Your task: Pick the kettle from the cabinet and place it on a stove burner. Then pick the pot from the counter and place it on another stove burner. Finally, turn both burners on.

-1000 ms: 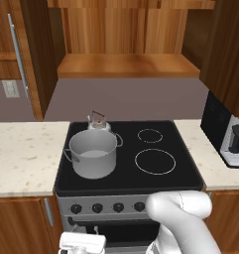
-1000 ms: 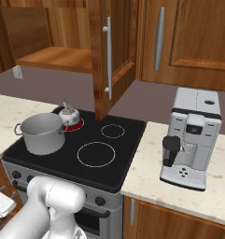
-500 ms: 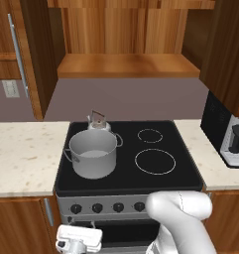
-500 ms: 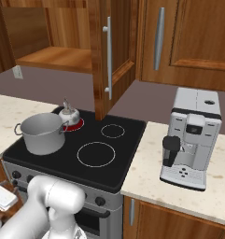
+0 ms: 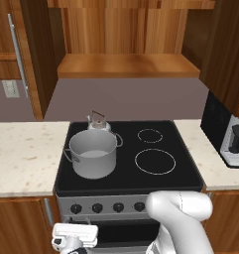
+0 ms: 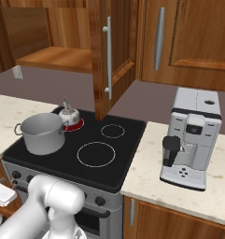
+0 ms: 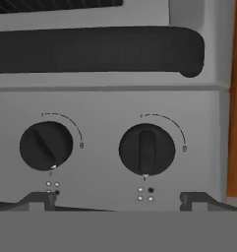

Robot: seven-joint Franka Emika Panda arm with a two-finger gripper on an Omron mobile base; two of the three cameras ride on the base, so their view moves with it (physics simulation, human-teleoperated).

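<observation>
Grey stockpot [image 5: 93, 155], silver kettle [image 5: 97, 122] on black stove [image 5: 186, 171] | spread gripper [image 7: 120, 199] slid to upright stove knob [image 7: 146, 150] | second burner pending

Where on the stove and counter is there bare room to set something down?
Free: the two ringed burners right of the pot, and the counter left of the stove. Crowded: the stove's left side, pot and kettle close together; the coffee machine takes counter on the right.

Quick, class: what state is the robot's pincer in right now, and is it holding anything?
Pincer: open, holding nothing, facing the stove knobs.
</observation>
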